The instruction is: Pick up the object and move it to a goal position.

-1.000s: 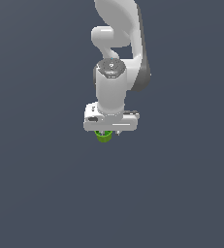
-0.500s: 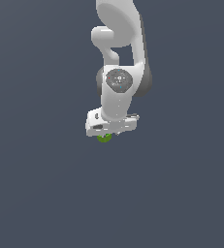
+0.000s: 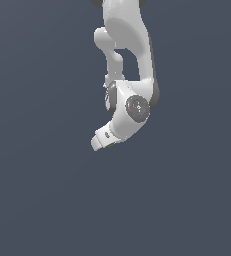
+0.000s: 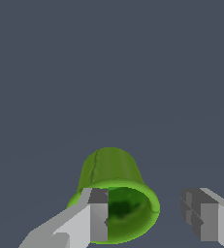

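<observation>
Green and glossy, the cup-like cylinder [image 4: 114, 193] lies with its open, rimmed mouth turned toward the wrist camera and its closed end pointing away. One grey-padded finger [image 4: 98, 213] overlaps the cup's rim, and the other finger [image 4: 200, 213] stands well apart from the cup, with bare background between them. So the gripper [image 4: 150, 215] reads as spread open, not clamped on the cup; whether the near finger actually touches the rim cannot be told. Nothing shows beneath the cup but flat dark grey, so it is unclear whether it rests on a surface.

In the exterior view the white Panda arm [image 3: 129, 60] hangs from above, with its wrist tilted down toward that view's left. The hand [image 3: 104, 139] is seen side-on there, and only a faint trace of green shows at the hand's lower edge.

As a judgement, the tilt may suit reaching the cup mouth-on, one finger inside the rim and one outside, pinching the wall. No goal marker is visible, and the pick looks unsecured.
</observation>
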